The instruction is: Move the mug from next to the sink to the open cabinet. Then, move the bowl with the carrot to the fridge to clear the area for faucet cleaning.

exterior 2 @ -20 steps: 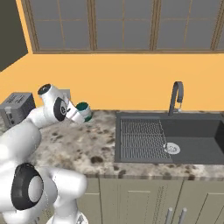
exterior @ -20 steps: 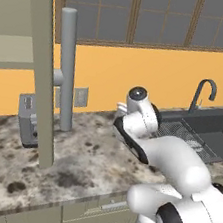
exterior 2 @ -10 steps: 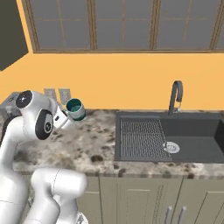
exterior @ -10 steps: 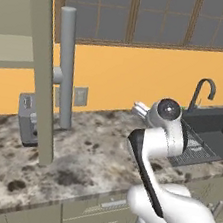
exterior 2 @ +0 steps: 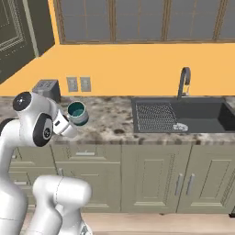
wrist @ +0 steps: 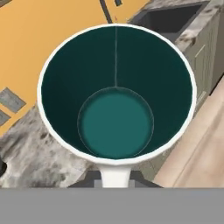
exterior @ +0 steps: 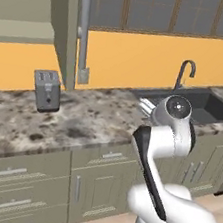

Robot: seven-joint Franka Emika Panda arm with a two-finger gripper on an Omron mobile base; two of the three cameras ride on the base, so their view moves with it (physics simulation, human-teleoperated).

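You have the mug [exterior 2: 78, 113] lifted off the counter [exterior: 26, 121]: the gripper [wrist: 114, 174] is closed on its handle, and the mug hangs tilted in the air just in front of the counter edge, left of the sink [exterior 2: 183, 117], mouth toward the hand camera. It is empty. The first step is half done; the mug is not yet in the cabinet [exterior: 34, 16], which stands open up to the left. Next, carry it there. Judge the bowl-and-carrot transfer to the fridge as not begun.
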